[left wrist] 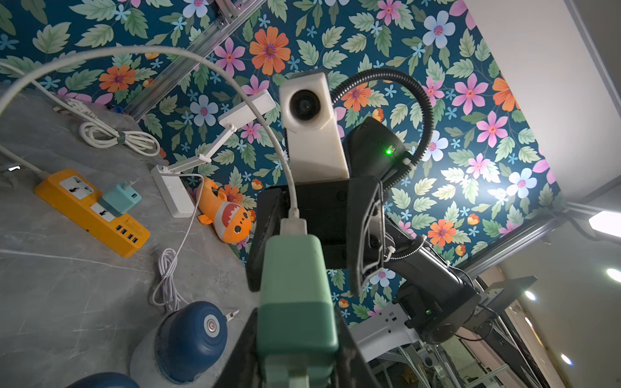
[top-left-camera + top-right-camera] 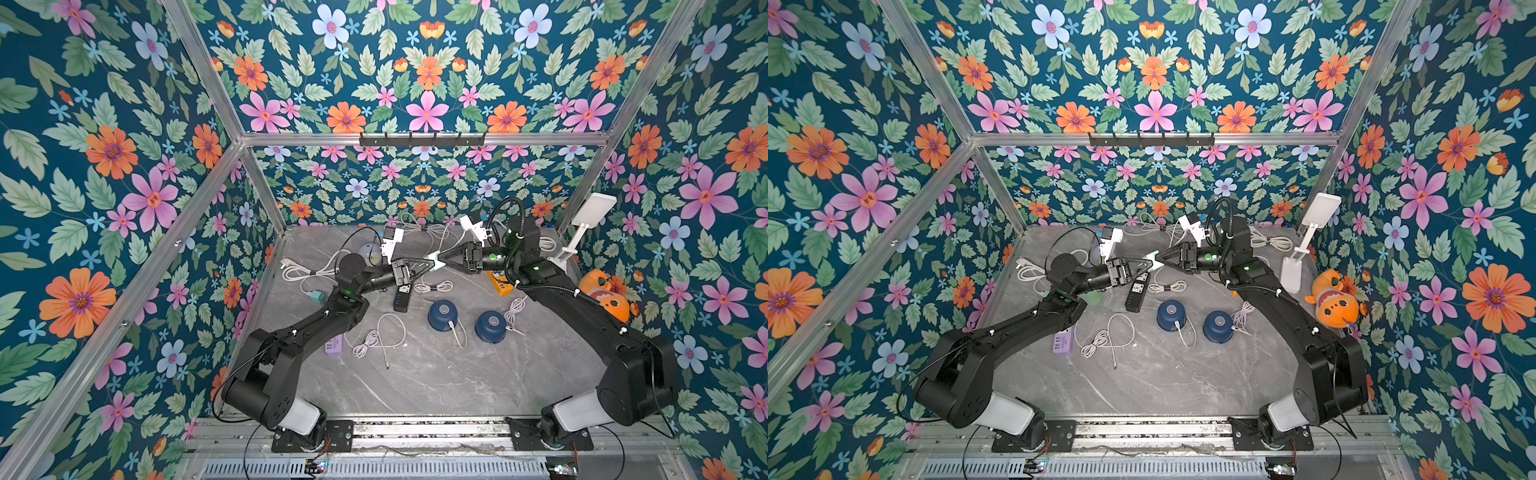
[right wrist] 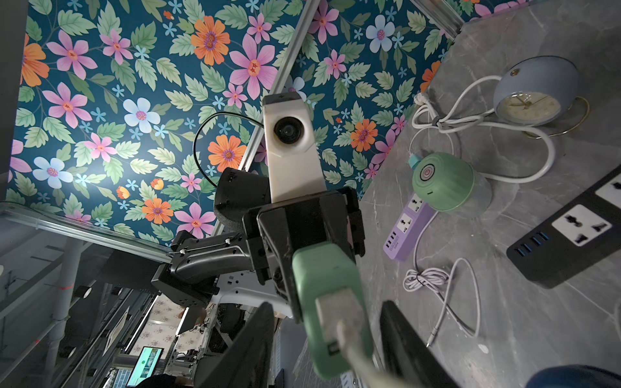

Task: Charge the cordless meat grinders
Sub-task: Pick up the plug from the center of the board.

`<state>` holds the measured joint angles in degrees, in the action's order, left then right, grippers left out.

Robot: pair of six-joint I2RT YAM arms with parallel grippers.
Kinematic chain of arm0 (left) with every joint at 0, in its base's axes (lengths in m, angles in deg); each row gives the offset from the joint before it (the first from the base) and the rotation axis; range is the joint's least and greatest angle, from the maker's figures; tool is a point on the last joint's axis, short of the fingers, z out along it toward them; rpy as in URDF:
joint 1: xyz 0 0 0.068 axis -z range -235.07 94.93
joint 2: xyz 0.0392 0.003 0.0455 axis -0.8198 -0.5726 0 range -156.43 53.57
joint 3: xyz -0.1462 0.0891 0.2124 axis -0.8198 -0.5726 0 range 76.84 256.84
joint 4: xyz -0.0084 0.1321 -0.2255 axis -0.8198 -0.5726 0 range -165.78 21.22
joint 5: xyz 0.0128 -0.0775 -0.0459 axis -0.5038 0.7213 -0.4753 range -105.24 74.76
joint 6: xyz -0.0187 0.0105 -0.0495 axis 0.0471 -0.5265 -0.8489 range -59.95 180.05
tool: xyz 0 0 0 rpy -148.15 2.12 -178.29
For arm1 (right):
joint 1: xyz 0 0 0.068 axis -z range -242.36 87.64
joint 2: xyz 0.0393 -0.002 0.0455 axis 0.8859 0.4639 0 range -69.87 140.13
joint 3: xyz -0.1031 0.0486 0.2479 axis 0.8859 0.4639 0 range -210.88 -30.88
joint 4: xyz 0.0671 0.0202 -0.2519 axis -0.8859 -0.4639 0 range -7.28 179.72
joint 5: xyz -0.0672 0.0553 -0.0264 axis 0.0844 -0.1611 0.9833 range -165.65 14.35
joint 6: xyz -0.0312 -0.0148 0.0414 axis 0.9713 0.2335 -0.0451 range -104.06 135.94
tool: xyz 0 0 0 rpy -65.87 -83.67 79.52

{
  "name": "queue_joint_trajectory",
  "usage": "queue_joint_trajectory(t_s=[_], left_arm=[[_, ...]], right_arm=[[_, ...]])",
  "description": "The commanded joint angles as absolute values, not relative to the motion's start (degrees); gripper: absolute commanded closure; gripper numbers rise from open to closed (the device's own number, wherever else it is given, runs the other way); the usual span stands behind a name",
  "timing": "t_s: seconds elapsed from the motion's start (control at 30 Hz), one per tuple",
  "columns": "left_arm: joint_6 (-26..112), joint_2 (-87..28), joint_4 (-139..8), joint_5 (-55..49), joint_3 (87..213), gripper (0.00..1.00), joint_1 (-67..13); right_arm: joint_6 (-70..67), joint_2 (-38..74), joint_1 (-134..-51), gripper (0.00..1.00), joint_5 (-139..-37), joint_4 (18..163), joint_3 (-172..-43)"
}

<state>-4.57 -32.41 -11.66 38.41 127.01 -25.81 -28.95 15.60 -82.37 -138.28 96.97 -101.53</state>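
Green grinder (image 3: 443, 181) stands at the left of the table (image 2: 436, 386), partly under the left arm. We see no lead in it.

Left claw (image 1: 295, 336) is clamped on the mint adapter (image 1: 295, 268), held in the air above mid-table. A white cable (image 1: 201, 63) is seated in the adapter's far end.

Right claw (image 3: 326, 309) straddles that same end. Its jaws are apart with gaps on both sides, so it grips nothing.

Navy grinder (image 2: 442, 316) is on the table nearer the arm bases, with a white plug at its side wall. Second navy grinder (image 2: 492, 326) is just right of it with a plug tip beside it; we can't tell if either is seated.

Handling, our read:
- **Grinders:** hard, smooth plastic domes on clear cups, rigid and probably light. The rounded top will let a claw skate off.
- **Where to grip:** across the ribbed side wall, clear of the grey button and the port.
- **Plugging in:** the push will likely slide a grinder on this slick table, so we'd brace it with the other claw.
- **Adapter:** rigid with flat faces, an easy pinch, though the cable will tug on it.
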Motion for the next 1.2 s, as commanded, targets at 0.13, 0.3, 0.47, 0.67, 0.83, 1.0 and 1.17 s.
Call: queue_joint_trajectory(t_s=[0.13, 0.3, 0.47, 0.67, 0.83, 1.0, 1.17], left_arm=[[-6.73, -31.83, -7.79, 40.15, 126.94, 1.00, -25.80], [-6.85, -31.95, -7.62, 40.23, 126.76, 1.00, -25.80], [-6.99, -32.20, -7.61, 40.05, 126.90, 1.00, -25.80], [-4.69, -30.94, -11.36, 38.72, 126.67, 0.61, -25.89], [6.00, -26.13, -29.09, 31.21, 126.29, 0.32, -27.04], [9.45, -20.64, -39.31, 19.00, 121.16, 0.30, -29.22], [15.12, -21.20, -55.76, 2.74, 119.69, 0.33, -27.97]], right_arm=[[-33.61, 16.74, -83.23, 0.59, -139.95, 105.70, -101.57], [-34.07, 17.31, -84.31, 0.69, -140.81, 106.25, -102.13], [-34.39, 17.28, -85.26, 0.77, -140.82, 106.61, -101.94], [-33.54, 16.84, -85.31, 1.00, -138.58, 101.70, -102.96], [-24.35, 13.98, -85.34, 1.00, -128.95, 86.08, -104.08], [-18.42, 10.90, -85.38, 1.00, -115.62, 75.04, -103.68], [-14.25, 11.43, -86.51, 1.00, -97.04, 64.17, -105.69]])
